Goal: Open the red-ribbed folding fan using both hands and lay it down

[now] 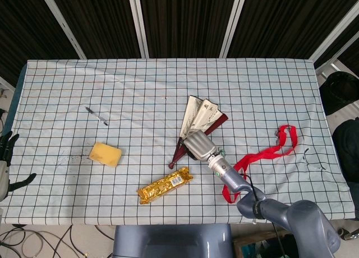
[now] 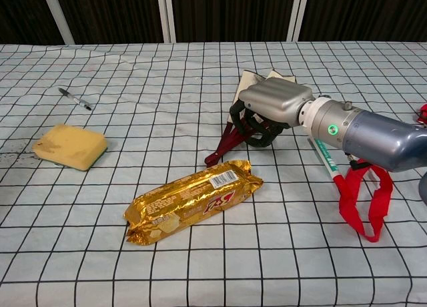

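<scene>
From the head view, the red-ribbed folding fan [image 1: 197,123] lay partly spread near the middle of the checked table [image 1: 168,78], its paper leaves fanned toward the far edge and its dark red ribs tapering to a point nearer the robot. The right hand [image 1: 199,143] rested over the fan's lower half, palm down. The left hand [image 1: 7,162] hung off the table's left edge, fingers apart and holding nothing. A pen [image 1: 96,116] lay to the far left, a yellow sponge [image 1: 105,153] nearer, a gold snack bar [image 1: 165,185] just short of the fan's tip, and a red ribbon [image 1: 263,157] to the right.

In the chest view, the right hand [image 2: 267,110] had its dark fingers [image 2: 250,128] curled down around the fan's [image 2: 230,137] ribs, gripping them against the table [image 2: 200,267]. The snack bar [image 2: 193,200] sat just in front, the sponge [image 2: 70,145] and pen [image 2: 75,99] to the left, the ribbon [image 2: 360,193] beneath the forearm.
</scene>
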`<state>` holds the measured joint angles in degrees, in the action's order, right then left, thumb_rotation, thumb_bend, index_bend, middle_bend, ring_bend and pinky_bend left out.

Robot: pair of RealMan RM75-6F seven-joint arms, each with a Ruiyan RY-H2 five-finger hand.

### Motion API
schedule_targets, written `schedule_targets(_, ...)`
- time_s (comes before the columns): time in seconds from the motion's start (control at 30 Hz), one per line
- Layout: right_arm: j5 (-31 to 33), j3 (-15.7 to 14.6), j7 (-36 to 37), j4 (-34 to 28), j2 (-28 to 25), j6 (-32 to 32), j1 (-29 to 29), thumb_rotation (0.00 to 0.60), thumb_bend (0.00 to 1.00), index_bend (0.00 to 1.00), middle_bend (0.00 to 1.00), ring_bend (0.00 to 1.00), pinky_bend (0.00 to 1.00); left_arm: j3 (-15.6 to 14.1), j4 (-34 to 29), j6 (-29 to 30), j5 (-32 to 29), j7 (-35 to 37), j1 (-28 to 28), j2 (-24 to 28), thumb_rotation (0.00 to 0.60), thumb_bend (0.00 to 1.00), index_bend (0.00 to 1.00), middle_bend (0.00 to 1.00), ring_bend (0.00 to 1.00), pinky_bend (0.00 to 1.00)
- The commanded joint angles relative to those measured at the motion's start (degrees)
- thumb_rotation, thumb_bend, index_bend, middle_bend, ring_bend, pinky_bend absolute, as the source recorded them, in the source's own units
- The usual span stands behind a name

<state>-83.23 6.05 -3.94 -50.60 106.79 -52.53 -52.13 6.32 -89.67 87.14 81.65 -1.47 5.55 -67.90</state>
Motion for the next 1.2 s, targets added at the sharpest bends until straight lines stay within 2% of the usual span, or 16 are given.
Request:
schedule_targets(0.03, -0.13, -0.03, 0.02, 0.08, 0.13, -0.09, 0.08, 0.6, 0.39, 0.66, 0.75, 0.82, 0.74, 0.0, 0.04, -0.06, -0.01, 0.07, 0.02, -0.03, 0.6, 0.0, 0.0, 0.0, 0.0, 0.0)
schedule_targets(1.03, -0.52, 1.03, -1.38, -1.64, -0.69, -0.46, 0.43, 0.6, 0.39, 0.68, 0.74, 0.82, 0.74, -0.14, -0.27, 0.04, 0.22, 0.22, -0.08, 0.06, 0.6, 0.0, 0.0, 0.0, 0.0, 0.0)
schedule_targets(1.2, -1.7, 1.74, -0.79, -2.62, -1.67, -1.58, -0.52, 0.6, 0.39, 0.7, 0.77, 0.84, 0.74, -0.01, -0.47, -0.41, -0.54, -0.33, -0.04, 0.06, 0.6, 0.0, 0.0, 0.0, 0.0, 0.0)
